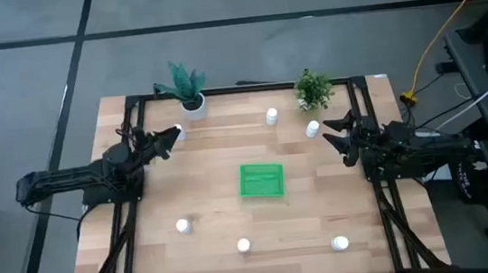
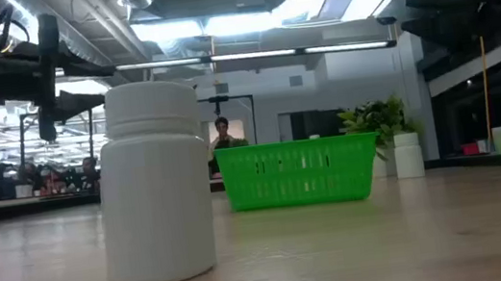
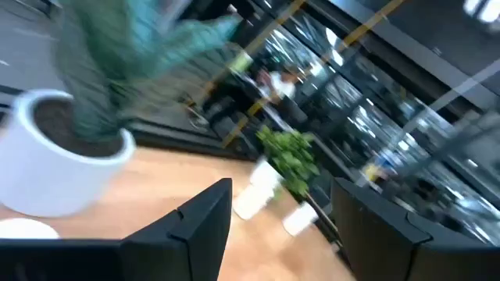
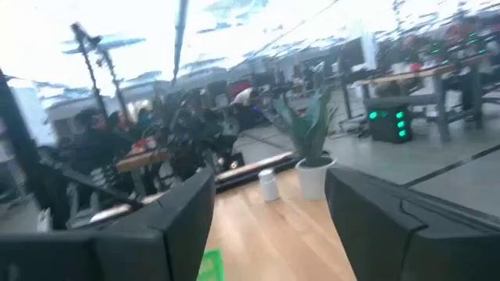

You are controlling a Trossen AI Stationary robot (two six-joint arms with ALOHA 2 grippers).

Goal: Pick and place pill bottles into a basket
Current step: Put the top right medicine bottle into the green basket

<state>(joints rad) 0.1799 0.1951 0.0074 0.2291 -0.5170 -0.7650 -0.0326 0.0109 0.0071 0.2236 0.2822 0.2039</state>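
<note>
The green basket sits mid-table; it also shows in the low view. Six white pill bottles stand on the table: two at the far middle, three near the front edge, and one just beside my left gripper. The left gripper is open and empty; that bottle's cap lies outside its fingers. My right gripper is open and empty, raised beside the bottle at the far middle right.
A teal plant in a white pot stands at the far left, close to my left gripper. A green leafy plant stands at the far right. The black frame rails run along both sides of the table. A person shows in the room behind.
</note>
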